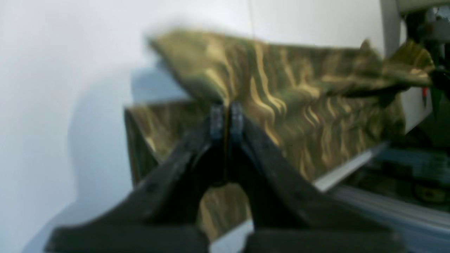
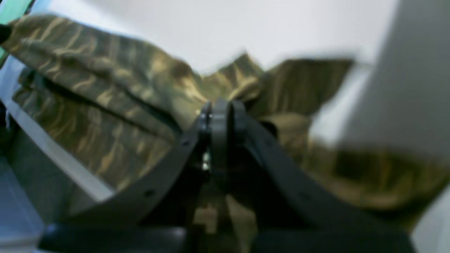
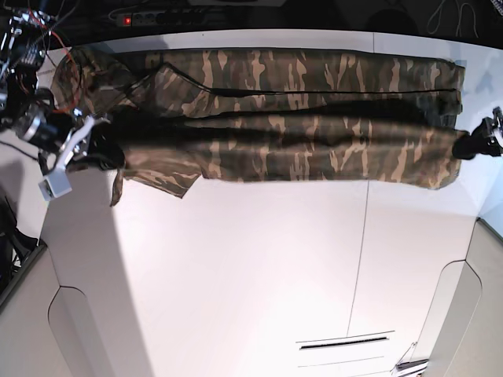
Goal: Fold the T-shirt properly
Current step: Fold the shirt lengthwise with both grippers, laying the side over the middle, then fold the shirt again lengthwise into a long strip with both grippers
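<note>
I see the T-shirt (image 3: 291, 118) stretched lengthwise along the far edge of the white bench (image 3: 259, 267), folded into a long band w/ its upper layer lifted off the bench between both arms. L gripper (image 1: 226, 121), at the bench's right end in base view: jaws pressed together, pinching a camo edge of the shirt, cloth visible btwn the pads in the wrist view. R gripper (image 2: 219, 119), at the left end by the bunched sleeve area: jaws likewise closed on a fold of the T-shirt; both wrist views blurred.
</note>
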Available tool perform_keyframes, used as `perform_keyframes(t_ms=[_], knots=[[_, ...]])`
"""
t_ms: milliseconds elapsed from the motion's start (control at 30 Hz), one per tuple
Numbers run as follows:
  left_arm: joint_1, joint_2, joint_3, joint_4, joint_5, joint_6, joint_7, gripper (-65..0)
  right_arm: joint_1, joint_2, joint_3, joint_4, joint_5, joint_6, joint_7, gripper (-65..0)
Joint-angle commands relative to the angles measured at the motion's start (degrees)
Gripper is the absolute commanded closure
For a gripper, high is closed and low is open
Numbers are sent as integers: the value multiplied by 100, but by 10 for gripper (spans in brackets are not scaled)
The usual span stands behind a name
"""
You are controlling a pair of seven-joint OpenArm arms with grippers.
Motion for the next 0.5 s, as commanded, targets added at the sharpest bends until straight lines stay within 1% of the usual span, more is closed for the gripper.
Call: perform_keyframes(t_ms=[0, 133, 300, 367, 467], knots=[[-68, -197, -55, 76, -177, -52, -74, 0, -13, 81, 109, 184, 179, 92, 122, 0], [2, -199, -61, 76, -179, -52, 50, 0, -404, 83, 345, 417, 177, 94, 122, 0], [573, -197, -72, 76, -175, -52, 61, 0, -968, 76, 452, 435, 168, 94, 166, 0], [774, -197, -101, 76, -144, -52, 46, 0, -1156, 70, 452, 424, 92, 94, 348, 0], [968, -181, -389, 76, -114, -52, -83, 0, -1355, 46, 452, 417, -391, 92, 761, 0]])
